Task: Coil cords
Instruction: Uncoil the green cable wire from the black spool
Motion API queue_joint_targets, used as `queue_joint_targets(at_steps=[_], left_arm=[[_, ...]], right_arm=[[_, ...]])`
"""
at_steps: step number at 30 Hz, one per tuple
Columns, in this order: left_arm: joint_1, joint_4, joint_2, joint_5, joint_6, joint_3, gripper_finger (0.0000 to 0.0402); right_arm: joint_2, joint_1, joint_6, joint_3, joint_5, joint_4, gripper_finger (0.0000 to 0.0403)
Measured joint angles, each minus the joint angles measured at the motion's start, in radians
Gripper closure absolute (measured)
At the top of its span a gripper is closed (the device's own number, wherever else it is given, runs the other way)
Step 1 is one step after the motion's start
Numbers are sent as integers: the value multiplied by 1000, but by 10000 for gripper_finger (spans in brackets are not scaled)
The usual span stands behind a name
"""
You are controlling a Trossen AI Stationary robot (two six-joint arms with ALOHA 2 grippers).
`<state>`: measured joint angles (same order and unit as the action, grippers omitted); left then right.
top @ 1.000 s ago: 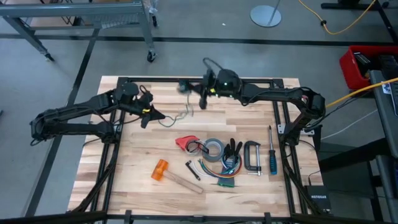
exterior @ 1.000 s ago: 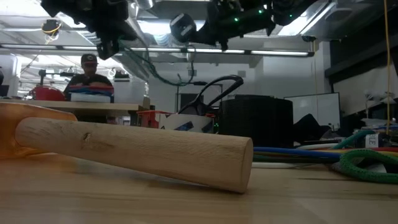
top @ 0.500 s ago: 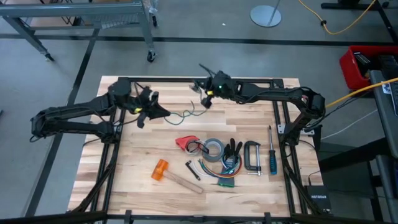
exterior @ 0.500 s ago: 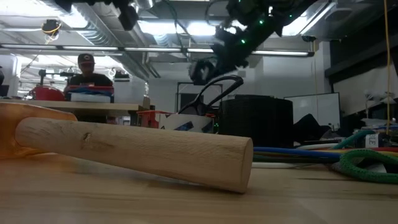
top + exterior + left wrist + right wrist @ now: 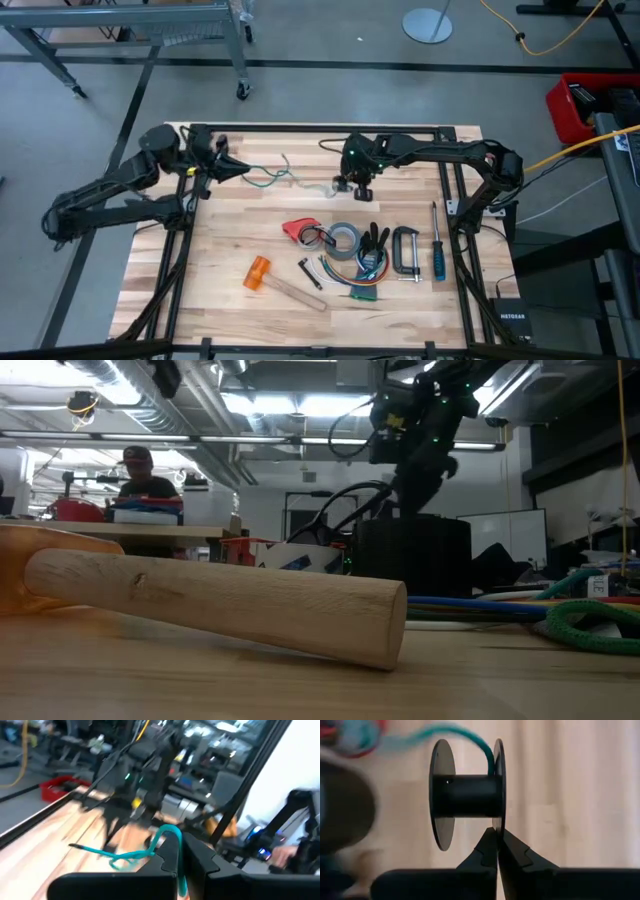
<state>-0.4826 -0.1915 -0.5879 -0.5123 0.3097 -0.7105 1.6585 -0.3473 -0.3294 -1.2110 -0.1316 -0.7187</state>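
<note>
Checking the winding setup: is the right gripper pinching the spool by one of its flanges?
Yes, the right gripper is shut on the rim of one flange of the black spool, where the teal cord comes off.

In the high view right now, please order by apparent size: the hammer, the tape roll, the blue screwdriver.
1. The hammer, longest overall.
2. The blue screwdriver, slightly shorter and far thinner.
3. The tape roll, most compact.
Hammer and screwdriver lengths look close.

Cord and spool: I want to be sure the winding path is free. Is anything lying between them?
Nothing visible. The cord runs from the left gripper, shut on it, across to the spool, which the right gripper clamps by one flange. The tape roll lies off that line, nearer the front.
</note>
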Motion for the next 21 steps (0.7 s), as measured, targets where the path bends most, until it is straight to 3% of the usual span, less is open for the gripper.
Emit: queue_joint_targets(at_steps=[5, 11, 16, 21], left_arm=[[-34, -251, 78, 4, -28, 0, 400], [-34, -395, 82, 3, -4, 0, 400], [-34, -397, 40, 4, -6, 0, 400], [-34, -391, -29, 4, -7, 0, 400]], right_arm=[[0, 0, -16, 0, -137, 55, 402], [0, 0, 6, 0, -254, 387, 402], [0, 0, 102, 0, -204, 788, 402], [0, 0, 180, 0, -16, 1072, 402]])
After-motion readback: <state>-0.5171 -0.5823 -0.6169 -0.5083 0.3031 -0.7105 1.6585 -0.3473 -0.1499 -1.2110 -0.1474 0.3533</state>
